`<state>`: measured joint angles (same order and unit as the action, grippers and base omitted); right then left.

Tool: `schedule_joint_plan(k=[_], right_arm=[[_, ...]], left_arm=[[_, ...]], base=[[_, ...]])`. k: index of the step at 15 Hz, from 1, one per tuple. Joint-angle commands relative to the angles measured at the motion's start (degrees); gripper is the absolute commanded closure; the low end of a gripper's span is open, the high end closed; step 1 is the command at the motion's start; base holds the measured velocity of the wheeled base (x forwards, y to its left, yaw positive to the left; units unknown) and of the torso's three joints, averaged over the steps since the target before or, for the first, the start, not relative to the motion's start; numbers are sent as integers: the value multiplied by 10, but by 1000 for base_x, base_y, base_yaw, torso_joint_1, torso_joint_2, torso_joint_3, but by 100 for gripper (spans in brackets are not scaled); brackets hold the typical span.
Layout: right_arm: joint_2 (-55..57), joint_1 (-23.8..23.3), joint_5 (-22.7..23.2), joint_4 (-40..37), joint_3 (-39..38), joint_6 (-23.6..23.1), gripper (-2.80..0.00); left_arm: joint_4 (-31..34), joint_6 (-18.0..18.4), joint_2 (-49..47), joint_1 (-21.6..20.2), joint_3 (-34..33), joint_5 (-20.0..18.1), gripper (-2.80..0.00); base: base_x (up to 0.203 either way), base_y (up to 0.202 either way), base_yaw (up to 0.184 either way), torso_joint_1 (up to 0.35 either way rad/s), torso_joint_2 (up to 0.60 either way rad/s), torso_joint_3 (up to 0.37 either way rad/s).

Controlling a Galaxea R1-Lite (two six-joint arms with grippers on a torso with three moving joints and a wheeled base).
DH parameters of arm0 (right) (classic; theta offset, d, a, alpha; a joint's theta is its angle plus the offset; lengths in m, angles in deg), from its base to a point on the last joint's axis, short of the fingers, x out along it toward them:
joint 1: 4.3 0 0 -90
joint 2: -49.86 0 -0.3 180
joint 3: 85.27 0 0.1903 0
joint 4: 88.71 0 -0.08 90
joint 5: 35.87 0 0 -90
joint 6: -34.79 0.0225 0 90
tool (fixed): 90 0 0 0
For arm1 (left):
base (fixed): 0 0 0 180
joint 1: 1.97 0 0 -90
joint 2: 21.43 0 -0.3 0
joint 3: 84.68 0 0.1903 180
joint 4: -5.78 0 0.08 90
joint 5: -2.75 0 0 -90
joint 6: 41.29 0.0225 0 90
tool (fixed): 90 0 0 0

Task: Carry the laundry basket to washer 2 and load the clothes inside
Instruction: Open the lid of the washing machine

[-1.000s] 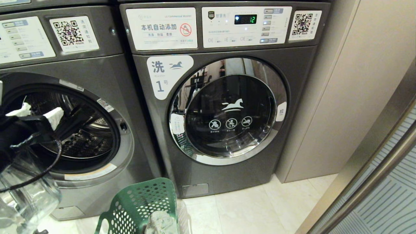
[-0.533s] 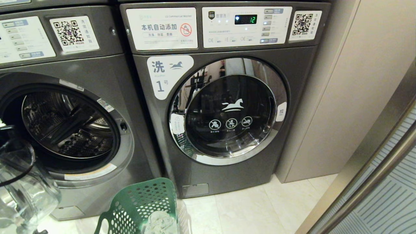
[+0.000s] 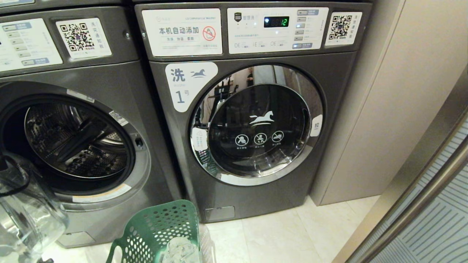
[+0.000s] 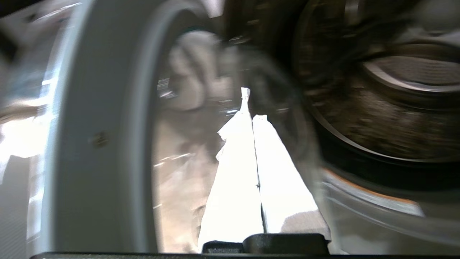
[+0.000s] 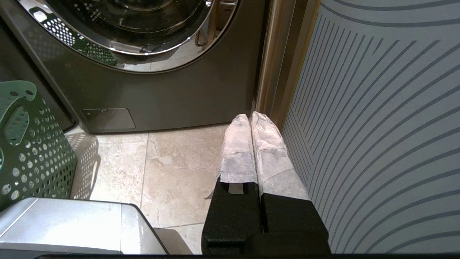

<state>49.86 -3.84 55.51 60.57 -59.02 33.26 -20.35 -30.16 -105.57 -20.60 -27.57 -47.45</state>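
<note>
on the left stands washer 2 (image 3: 73, 146), its glass door (image 3: 25, 219) swung open at the near left and the drum bare, with nothing inside that i can see. the left gripper (image 4: 253, 118) is out by that door and the drum mouth, its wrapped fingers pressed together on nothing. near and just right of the open drum sits the laundry basket (image 3: 161, 226) on the floor, with the clothes (image 3: 181, 250) lying in it. further right is the closed washer 1 (image 3: 252, 120). the right gripper (image 5: 251, 117) hangs low by the striped panel (image 5: 377, 126) on the far right, fingers together and empty. to do this well, i'd open the left fingers wide above the basket, sink them deep into the fabric and clear the rim on lifting
</note>
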Motion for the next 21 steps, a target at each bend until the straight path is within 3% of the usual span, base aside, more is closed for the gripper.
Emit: schedule_joint_plan(k=[1,3,6,10,15,21], right_arm=[[0,1,0,0,0,0,0],[0,0,0,0,0,0,0],[0,0,0,0,0,0,0],[0,0,0,0,0,0,0],[0,0,0,0,0,0,0],[0,0,0,0,0,0,0]], left_arm=[[-4,2,-3,0,1,47,0],[-2,9,-10,1,3,107,0],[-6,11,-23,-1,8,116,0],[-9,8,-37,-34,17,116,0],[-7,4,-61,-146,38,103,0],[-7,4,-121,-282,120,82,0]], base=[[0,0,0,0,0,0],[0,0,0,0,0,0],[0,0,0,0,0,0],[0,0,0,0,0,0],[0,0,0,0,0,0],[0,0,0,0,0,0]])
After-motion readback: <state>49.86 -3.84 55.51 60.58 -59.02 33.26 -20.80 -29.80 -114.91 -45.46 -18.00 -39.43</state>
